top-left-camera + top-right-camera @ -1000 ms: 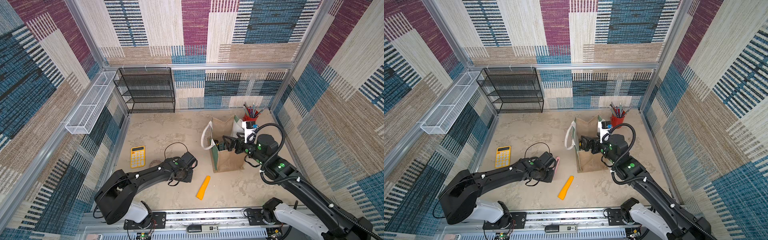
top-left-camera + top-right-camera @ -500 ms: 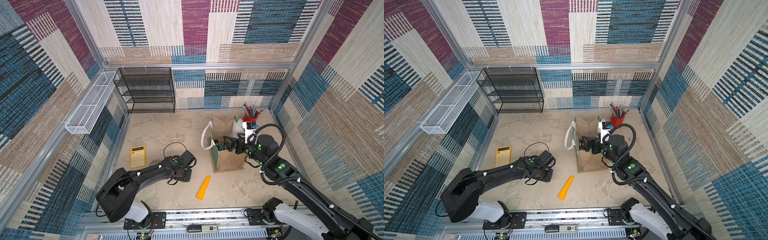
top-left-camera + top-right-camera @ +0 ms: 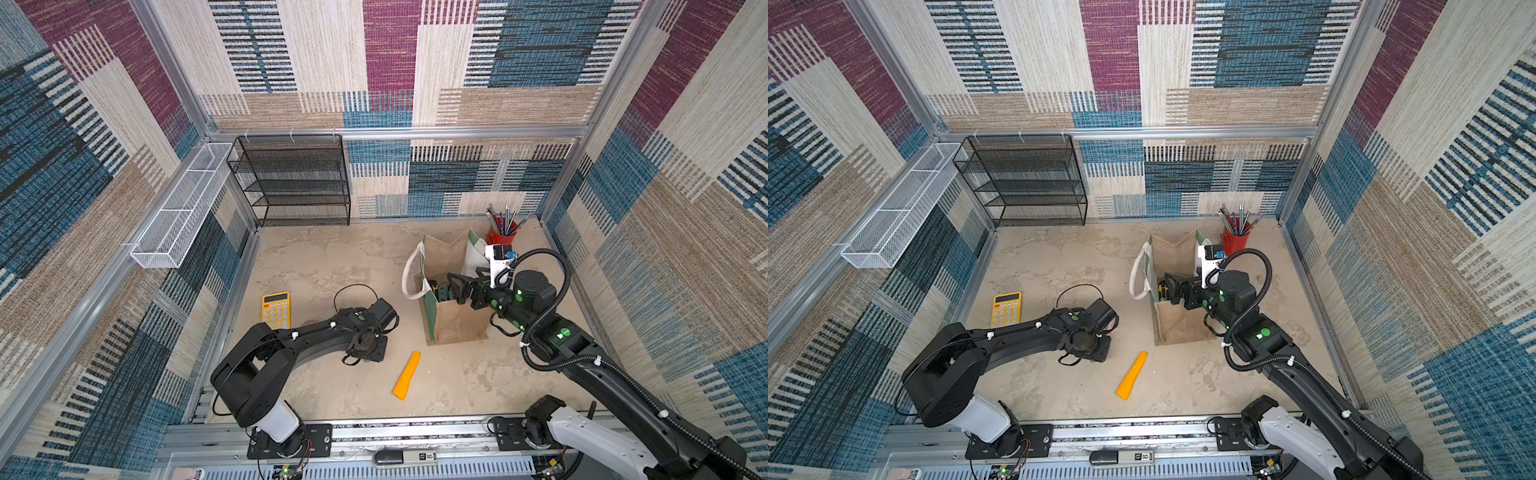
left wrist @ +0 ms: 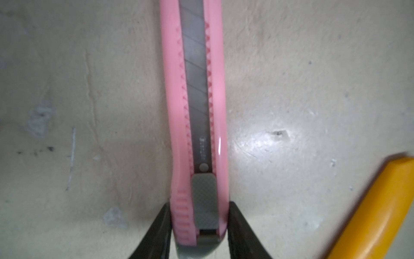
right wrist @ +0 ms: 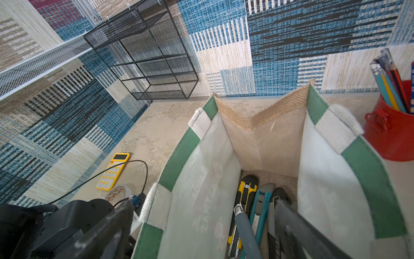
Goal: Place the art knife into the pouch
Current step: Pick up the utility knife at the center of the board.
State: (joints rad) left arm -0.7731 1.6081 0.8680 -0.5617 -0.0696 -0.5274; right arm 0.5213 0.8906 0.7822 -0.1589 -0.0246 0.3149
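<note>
1. Art knife (image 4: 197,112), pink, blade retracted: its butt end sits between the fingertips of the left gripper (image 4: 199,206), and its body runs straight ahead of them along the table (image 4: 291,89).
2. Left jaws stand close against both flanks of the handle. We cannot tell whether they are pressing or merely straddling it.
3. Right gripper (image 5: 202,201) is spread wide and holds nothing. Both fingers are over the pouch (image 5: 264,134) mouth, by its near rim.
4. Step in hand, as we judge it: securing the knife for the carry.
   - We want a firm pinch before any lift.
   - A butt-end hold leaves a long overhang ahead of the fingers, so we expect droop.
   - Keep the lift level.
   - Enter the pouch mouth tip first, clear of the right gripper's fingers.
5. Orange knife (image 3: 407,375) lies near the left gripper, on its pouch side. We would avoid nudging it.
6. View differences:
   - Only the left wrist view shows the jaws against the knife. In both top views the arm hides nearly all of it.
   - The right wrist view best shows the other knives (image 5: 257,208) already lying in the pouch.
   - Only the top views show that the pouch (image 3: 455,320) stands well apart from the left gripper.
</note>
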